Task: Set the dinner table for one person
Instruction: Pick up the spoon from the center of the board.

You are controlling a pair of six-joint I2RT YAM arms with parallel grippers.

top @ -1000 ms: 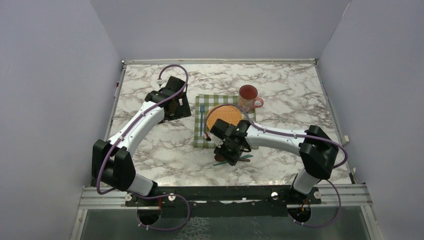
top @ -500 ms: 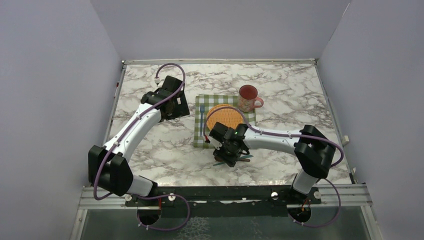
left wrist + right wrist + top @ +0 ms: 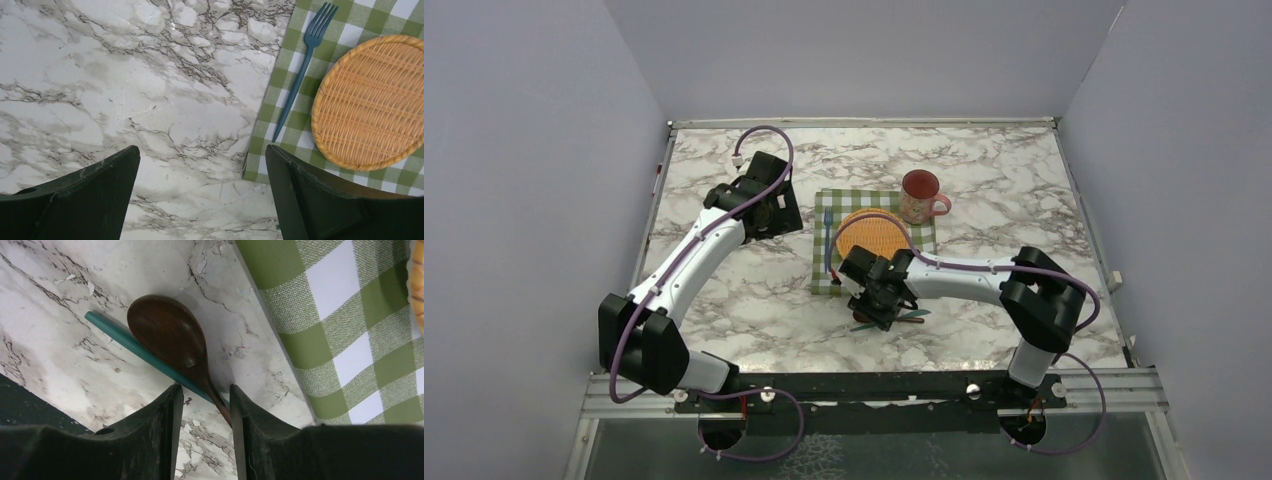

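The white marble dinner table (image 3: 724,300) carries a green-and-white checked cloth (image 3: 824,281) with a wicker plate (image 3: 871,235) and a blue fork (image 3: 827,235) on it. A red mug (image 3: 920,196) stands at the cloth's far right corner. A dark wooden spoon (image 3: 167,335) lies across a teal utensil handle (image 3: 120,337) on the marble, beside the cloth's near edge (image 3: 325,315). My right gripper (image 3: 205,405) is low over them, its jaws narrowly open and straddling both handles. My left gripper (image 3: 202,195) is wide open and empty above the marble, left of the fork (image 3: 300,80) and the plate (image 3: 372,100).
A metal frame (image 3: 864,123) edges the table, with grey walls on the far, left and right sides. My right arm (image 3: 984,275) stretches across the near right of the table. The left arm (image 3: 694,250) lies along the left side.
My right gripper has shifted slightly left and further over the spoon and teal handle. My left gripper has barely moved.
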